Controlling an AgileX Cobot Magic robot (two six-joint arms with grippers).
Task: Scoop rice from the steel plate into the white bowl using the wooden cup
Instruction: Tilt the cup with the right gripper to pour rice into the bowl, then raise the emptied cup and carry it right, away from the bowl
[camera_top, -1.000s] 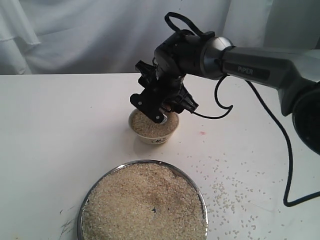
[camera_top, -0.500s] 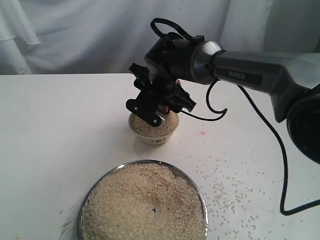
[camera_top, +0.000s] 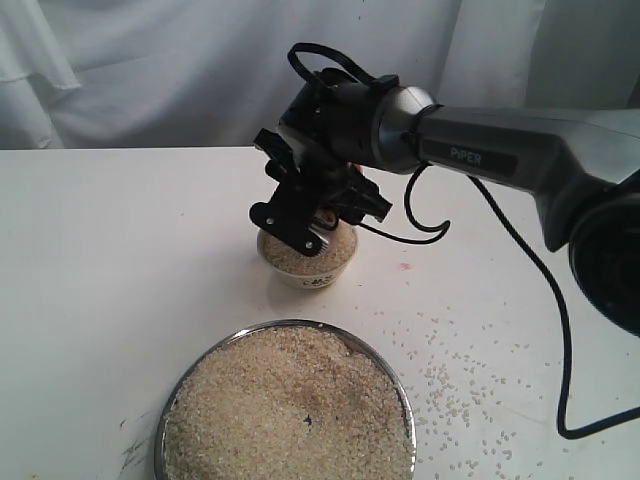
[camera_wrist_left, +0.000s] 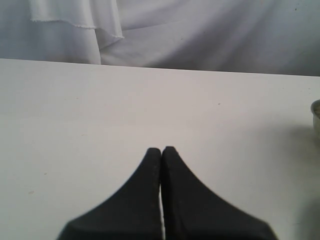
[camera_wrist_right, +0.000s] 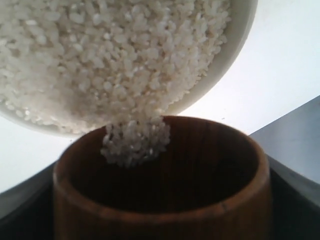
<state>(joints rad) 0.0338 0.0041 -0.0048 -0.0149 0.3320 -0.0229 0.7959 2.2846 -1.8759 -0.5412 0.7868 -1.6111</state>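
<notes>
1. The right pincer (camera_top: 318, 212) gripped the wooden cup (camera_wrist_right: 165, 215), with one finger on each side of the cup.
2. The cup hung directly above the white bowl (camera_top: 305, 278). It was tipped so that its long axis and mouth pointed down into the bowl.
3. The bowl was nearly full of rice (camera_wrist_right: 100, 60). In the right wrist view a small clump of grains lay between the cup lip and the rice in the bowl.
4. The steel plate (camera_top: 290, 323) stood on the counter (camera_top: 120, 250) near the bowl, on the side towards the exterior camera. It held a heap of rice, and loose grains (camera_top: 450, 380) lay scattered on the counter beside it.
5. The left pincer (camera_wrist_left: 161, 150) was closed and empty over bare counter. Only the side of the white bowl showed at the edge of its view.
6. Judgement: any further scoop would run from the plate to the bowl, and the right arm was the nearer one.
</notes>
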